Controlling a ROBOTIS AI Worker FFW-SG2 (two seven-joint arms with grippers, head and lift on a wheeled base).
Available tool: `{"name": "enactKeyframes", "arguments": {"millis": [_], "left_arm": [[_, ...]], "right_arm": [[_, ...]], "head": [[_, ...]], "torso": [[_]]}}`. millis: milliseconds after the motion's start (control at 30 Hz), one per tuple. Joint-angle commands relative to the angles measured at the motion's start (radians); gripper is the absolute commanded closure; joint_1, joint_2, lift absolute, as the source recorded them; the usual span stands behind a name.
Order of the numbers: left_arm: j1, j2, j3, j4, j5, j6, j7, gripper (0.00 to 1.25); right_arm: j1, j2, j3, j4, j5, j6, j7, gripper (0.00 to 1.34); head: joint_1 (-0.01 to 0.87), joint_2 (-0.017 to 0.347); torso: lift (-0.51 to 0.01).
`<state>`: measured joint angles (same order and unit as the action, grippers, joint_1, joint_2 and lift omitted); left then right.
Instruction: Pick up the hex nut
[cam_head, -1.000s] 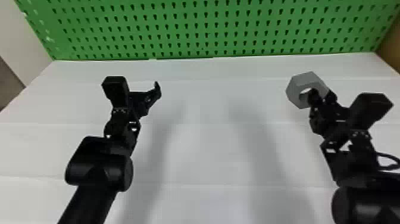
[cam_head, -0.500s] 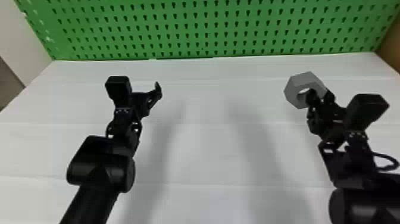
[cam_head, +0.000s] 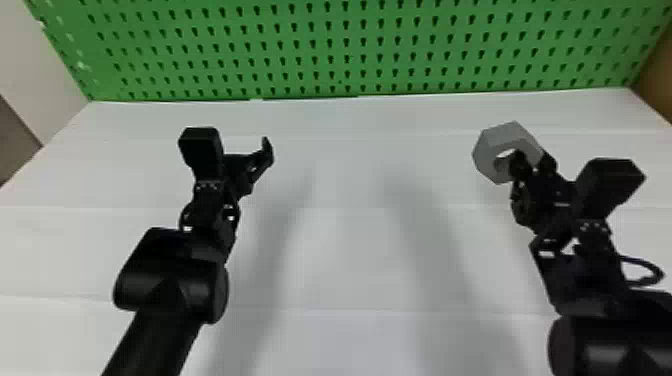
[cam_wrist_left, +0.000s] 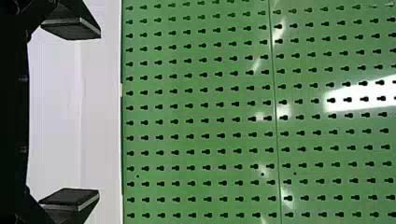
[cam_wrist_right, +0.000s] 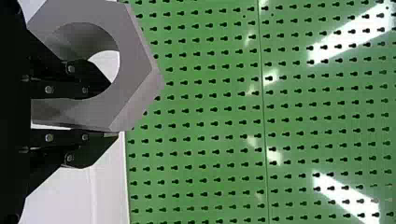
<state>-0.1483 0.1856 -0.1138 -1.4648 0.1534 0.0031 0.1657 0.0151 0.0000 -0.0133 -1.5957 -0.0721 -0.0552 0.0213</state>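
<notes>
Leftward, slightly, the grey hex nut (cam_head: 492, 141) has drifted with the right gripper (cam_wrist_right: 113, 111), which is clamped through its hole on one wall — far right. Probably stiff, slick-faced; that flat wall suits a square hold. The left gripper (cam_wrist_left: 98, 113) — at left — is spread apart.

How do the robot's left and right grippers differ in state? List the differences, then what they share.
The left gripper holds nothing, while the right gripper grips the hex nut. The left gripper's fingers stand wide apart; the right gripper's are closed on the nut's wall, one through its hole. Both are black, with two fingers.
</notes>
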Motion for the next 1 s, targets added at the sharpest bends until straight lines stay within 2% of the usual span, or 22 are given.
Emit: {"name": "enactKeyframes", "arguments": {"millis": [0, 967], "left_arm": [[0.003, 0.000, -0.003, 0.000, 0.000, 0.000, 0.000, 0.09], [0.006, 0.000, 0.000, -0.002, 0.002, 0.000, 0.000, 0.09]], "right_arm": [[-0.001, 0.001, 0.001, 0.002, 0.000, 0.000, 0.000, 1.07], [-0.003, 0.001, 0.015, 0.007, 0.005, 0.000, 0.000, 1.07]], "head": [[0.785, 0.149], [0.785, 0.149]], "torso": [[-0.085], [-0.085]]}}
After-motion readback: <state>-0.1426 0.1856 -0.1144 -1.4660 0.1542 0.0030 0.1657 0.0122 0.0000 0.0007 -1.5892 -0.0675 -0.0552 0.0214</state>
